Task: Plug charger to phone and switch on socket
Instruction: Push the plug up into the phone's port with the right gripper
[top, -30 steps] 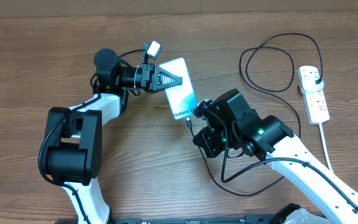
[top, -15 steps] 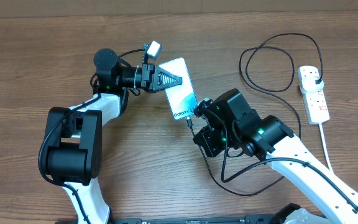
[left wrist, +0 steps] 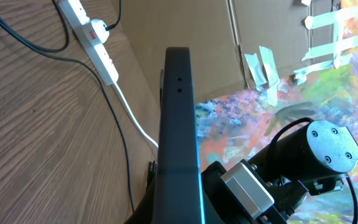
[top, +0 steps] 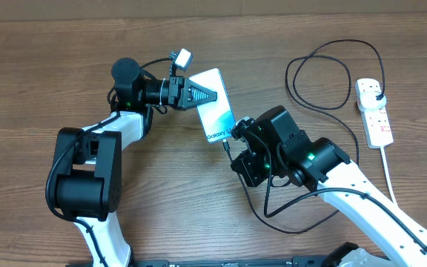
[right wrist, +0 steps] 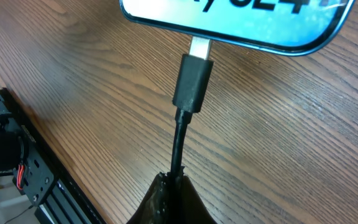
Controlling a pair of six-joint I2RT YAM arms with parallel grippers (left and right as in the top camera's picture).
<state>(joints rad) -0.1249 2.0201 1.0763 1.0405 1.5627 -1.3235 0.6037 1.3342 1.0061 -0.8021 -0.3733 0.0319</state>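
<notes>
The phone (top: 215,110), with a light blue-teal screen, is held roughly flat above the table by my left gripper (top: 202,95), which is shut on it. In the left wrist view the phone (left wrist: 179,124) shows edge-on as a dark bar. My right gripper (right wrist: 174,186) is shut on the charger's thin black cable just behind its connector tip (right wrist: 193,79). The tip's metal end sits in the phone's bottom edge (right wrist: 241,25). The charger cable (top: 325,74) loops to a black plug in the white socket strip (top: 373,111) at the right.
The socket strip's thick white cord (top: 388,174) runs toward the front right edge. Slack charger cable (top: 288,219) lies under my right arm. The socket strip and cables also show in the left wrist view (left wrist: 95,37). A metal rail (right wrist: 23,168) is at the table's edge.
</notes>
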